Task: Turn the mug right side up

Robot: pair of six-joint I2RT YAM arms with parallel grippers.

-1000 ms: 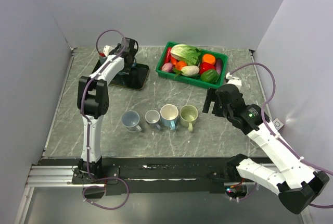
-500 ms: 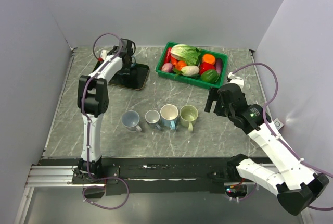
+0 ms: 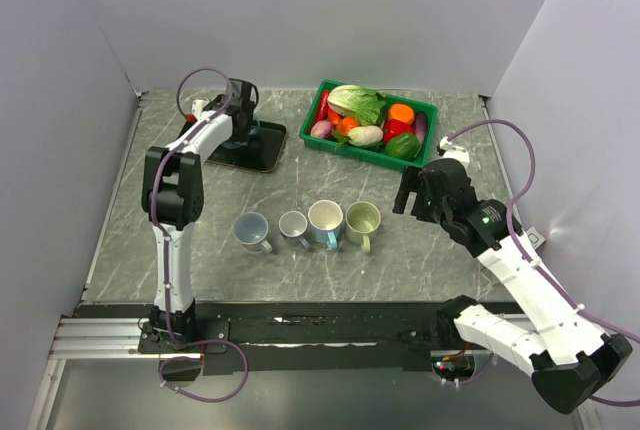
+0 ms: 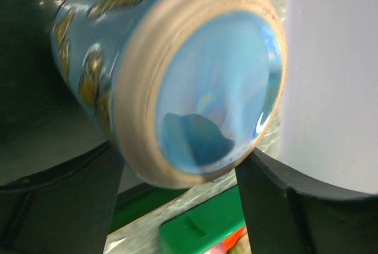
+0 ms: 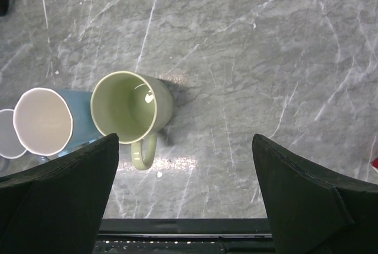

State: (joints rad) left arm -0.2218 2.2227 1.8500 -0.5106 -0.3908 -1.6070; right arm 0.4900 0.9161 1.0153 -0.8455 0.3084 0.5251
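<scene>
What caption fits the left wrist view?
Left tool closes on a blue gold-patterned ceramic mug, upside down, base toward camera.

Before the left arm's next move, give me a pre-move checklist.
1. Grip: not closed yet. The left gripper has the blue mug between its fingers.
2. Mug upright: not ok. It is upside down, base toward the wrist camera.
3. Set-down spot on the black tray: cannot tell; the arm covers part of it.
4. Right gripper: ok. Open, near the green mug, far from the left arm.
5. Row of mugs: ok. Well apart from the tray.
</scene>
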